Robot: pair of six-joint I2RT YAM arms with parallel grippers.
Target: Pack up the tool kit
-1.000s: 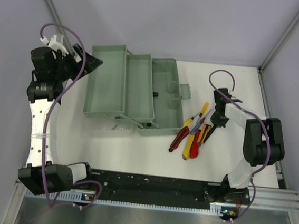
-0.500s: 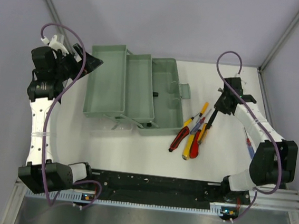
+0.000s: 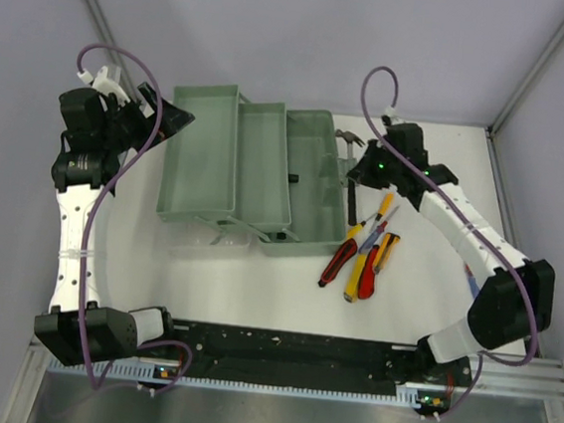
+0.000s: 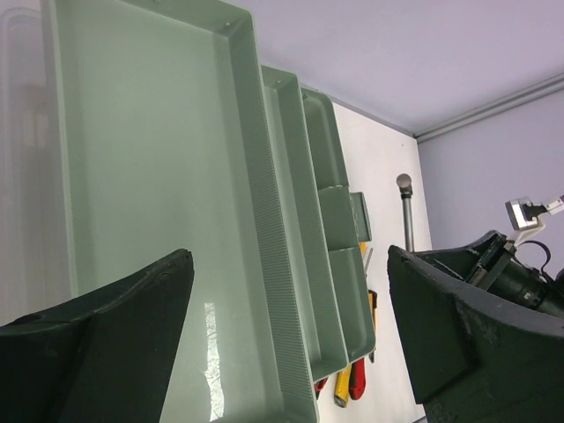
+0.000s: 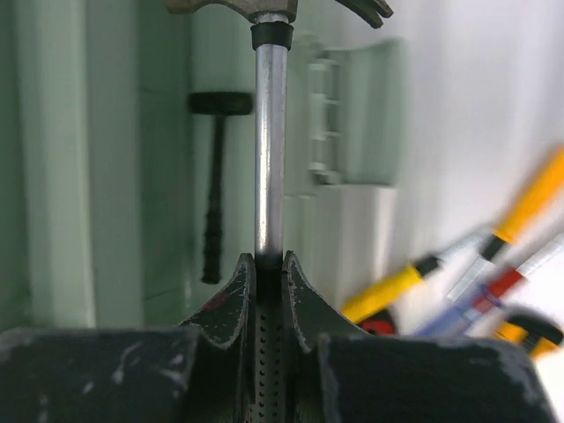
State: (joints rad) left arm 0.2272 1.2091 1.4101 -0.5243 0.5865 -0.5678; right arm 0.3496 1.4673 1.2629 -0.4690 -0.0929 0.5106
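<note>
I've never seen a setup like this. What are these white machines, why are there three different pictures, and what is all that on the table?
These are two robot arms bolted to the near edge of a white table. The wide picture looks down from above and behind them. Each of the other two comes from a small camera on one arm's wrist, so you see that arm's own claw up close.

On the table stands an open grey-green toolbox with its trays spread out. Beside it lies a small pile of hand tools with red and yellow handles.

The right claw is shut on the shaft of a hammer, held by the toolbox's right end. The left claw is open and holds nothing, at the toolbox's left side.
</note>
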